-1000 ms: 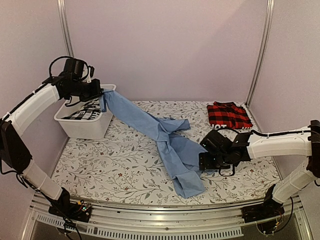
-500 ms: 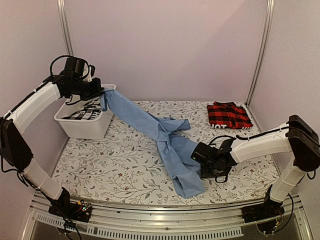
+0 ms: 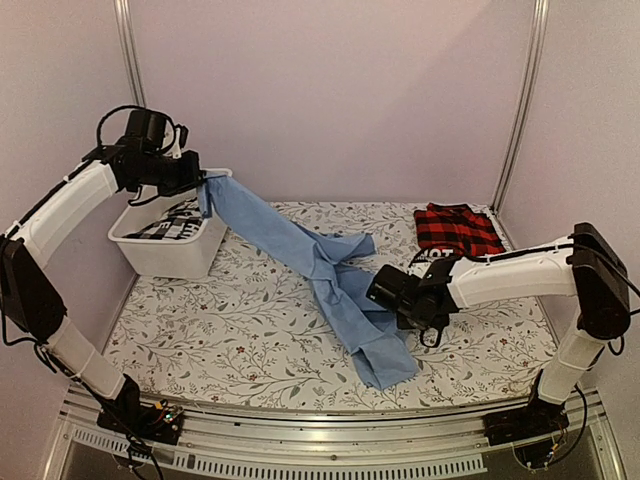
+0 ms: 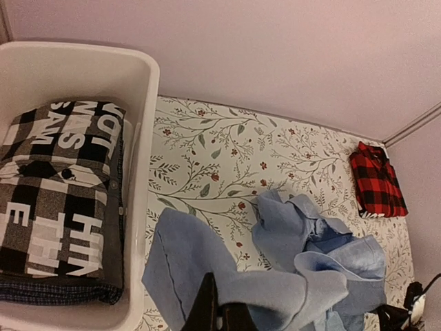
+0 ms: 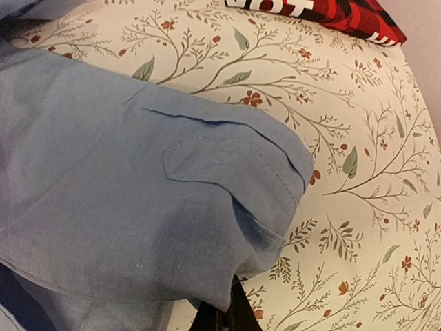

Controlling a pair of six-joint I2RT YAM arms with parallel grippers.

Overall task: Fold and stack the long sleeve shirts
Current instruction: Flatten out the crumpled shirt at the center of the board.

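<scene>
Blue shirt (image 3: 330, 285): top view, hung from left fingers (image 3: 198, 182), which pinched it above white tub (image 3: 165, 255), then trailed across floral bench (image 3: 250, 330). Plaid shirt (image 3: 457, 230) lay folded at far right. Left wrist: folded clothes (image 4: 58, 200) filled tub. Right wrist: right fingers (image 5: 213, 321) pinched blue shirt's edge.

In the right wrist view, the light blue shirt (image 5: 124, 172) is covering nearly all of the right claw (image 5: 224, 318). Only its dark tips are peeking out at 6 o'clock, cut by the picture's edge. The red-and-black plaid shirt (image 5: 324, 12) is running off at 1 o'clock, cropping its white label lettering. In the left wrist view, the left claw (image 4: 219, 314) is disappearing into blue cloth at 6 o'clock, and the white bin (image 4: 145, 89) is running off at 9 o'clock.
</scene>
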